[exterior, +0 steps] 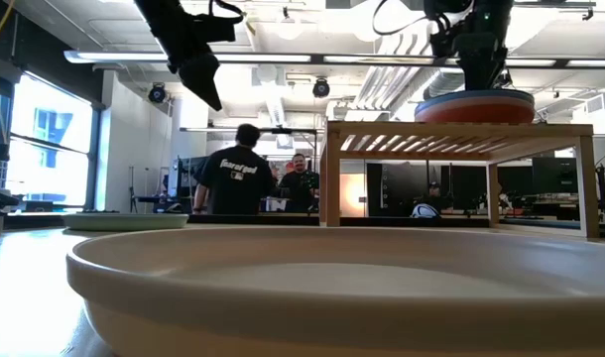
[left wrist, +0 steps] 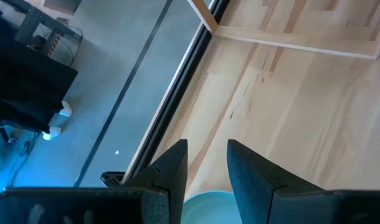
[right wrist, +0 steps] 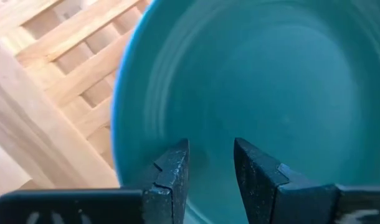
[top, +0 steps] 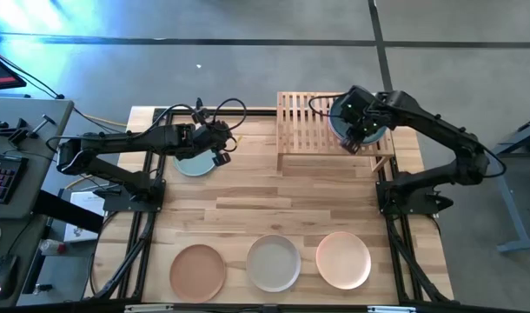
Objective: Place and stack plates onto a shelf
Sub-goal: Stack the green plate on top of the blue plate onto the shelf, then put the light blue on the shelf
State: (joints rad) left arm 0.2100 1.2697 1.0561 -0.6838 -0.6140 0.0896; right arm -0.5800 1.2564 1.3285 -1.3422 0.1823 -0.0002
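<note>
Hovering open, right end effector (right wrist: 209, 163) above teal plate (right wrist: 265, 93).

The desk (top: 274, 204) is pale wood in smooth planks with a soft shine. The shelf (top: 304, 130) at its far edge is light wooden slats. The dark teal plate (right wrist: 265, 93) looks smooth and matt, maybe plastic. The three plates (top: 270, 263) by the near edge look matt too. The right pincer (right wrist: 209, 165) has dull black fingers.
</note>
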